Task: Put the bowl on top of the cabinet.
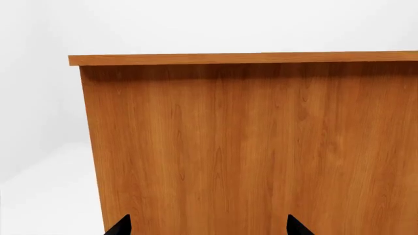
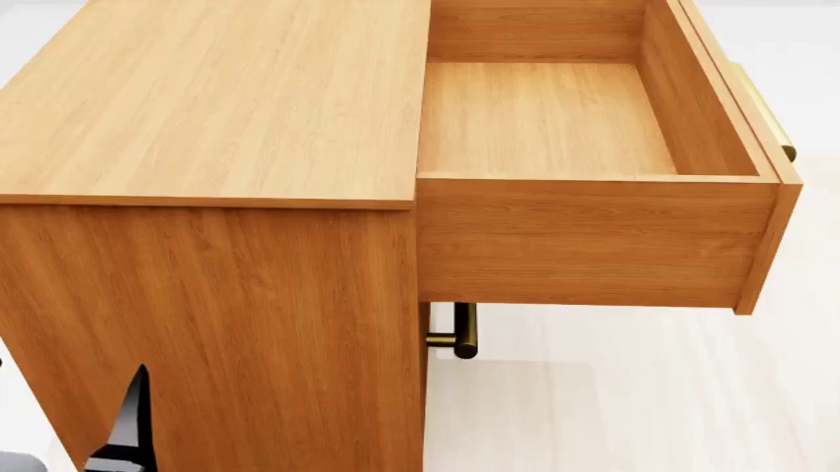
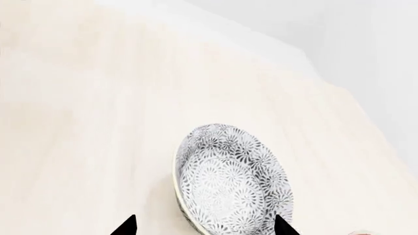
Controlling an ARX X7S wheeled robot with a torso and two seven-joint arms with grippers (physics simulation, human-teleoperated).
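Observation:
The bowl [image 3: 230, 186], white with a fine grey floral pattern, sits upright on the pale floor and shows only in the right wrist view. My right gripper [image 3: 206, 229] is open, its black fingertips wide apart. The bowl's near rim lies between them, closer to one tip, with no contact visible. The cabinet [image 2: 210, 108] of orange-brown wood fills the head view, and nothing lies on the part of its flat top in view. My left gripper [image 1: 209, 229] is open and empty, facing the cabinet's side panel [image 1: 248, 147] below the top edge. Both left fingertips show low against that panel.
The cabinet's top drawer [image 2: 552, 118] is pulled out to the right and is empty. Brass handles show on its front [image 2: 768, 113] and on a lower drawer [image 2: 457, 339]. Pale floor [image 2: 630, 413] lies right of the cabinet. A small pinkish thing [image 3: 359, 233] peeks in beside the bowl.

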